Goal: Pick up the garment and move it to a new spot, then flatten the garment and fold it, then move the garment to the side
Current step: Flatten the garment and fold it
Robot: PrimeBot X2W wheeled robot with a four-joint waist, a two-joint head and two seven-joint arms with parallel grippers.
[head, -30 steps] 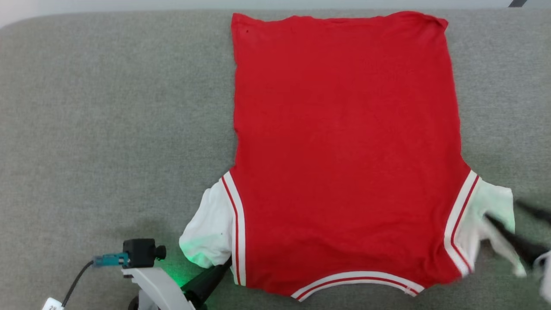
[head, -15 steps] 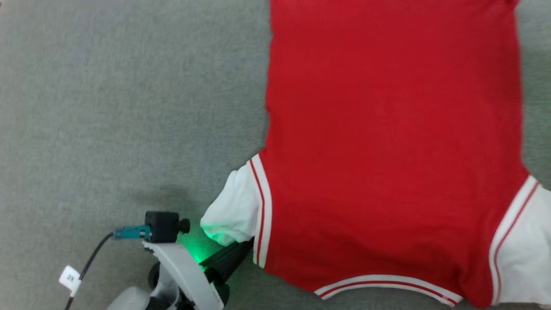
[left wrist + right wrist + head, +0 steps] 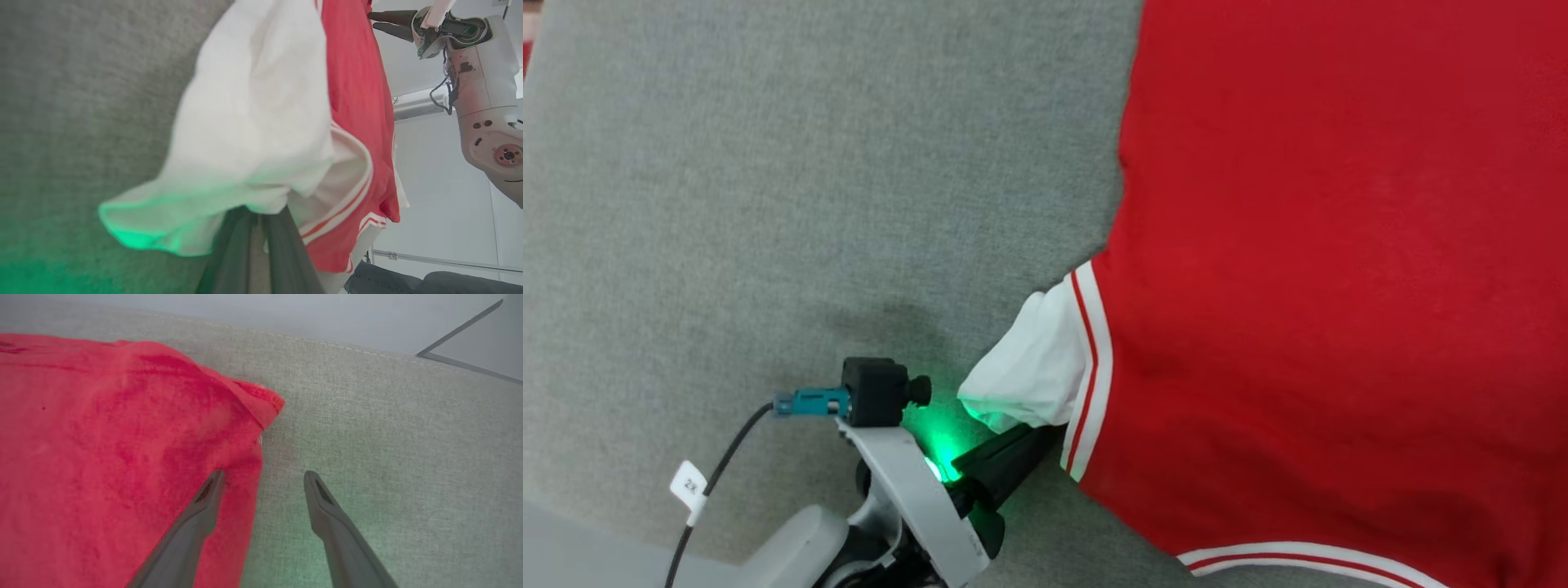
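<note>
1. The garment (image 3: 1339,286) lies spread red-side up on the grey cloth-covered surface (image 3: 768,204). Its body stretches ahead and to the right of the left fingers (image 3: 1013,455), with no fold in it but a turned-over corner, so I judge the flattening stage is under way.
2. The left fingers are closed on the white sleeve (image 3: 1033,371) where it meets the striped seam. In the left wrist view the sleeve bunches loosely just past their tips, so this side is not yet smooth.
3. The right fingers (image 3: 327,514) are spread wide with nothing between them. One is above the red cloth and the other above the bare surface, straddling the garment's edge. Just beyond their tips a corner (image 3: 261,404) is turned over and needs smoothing.
4. Left to do, as I judge it: finish flattening, fold, then move the garment aside.
5. A small white tag (image 3: 690,487) on the cable behind the left fingers carries two characters. The first looks like a 2 and the second is unclear. No brand or print shows on the garment.
</note>
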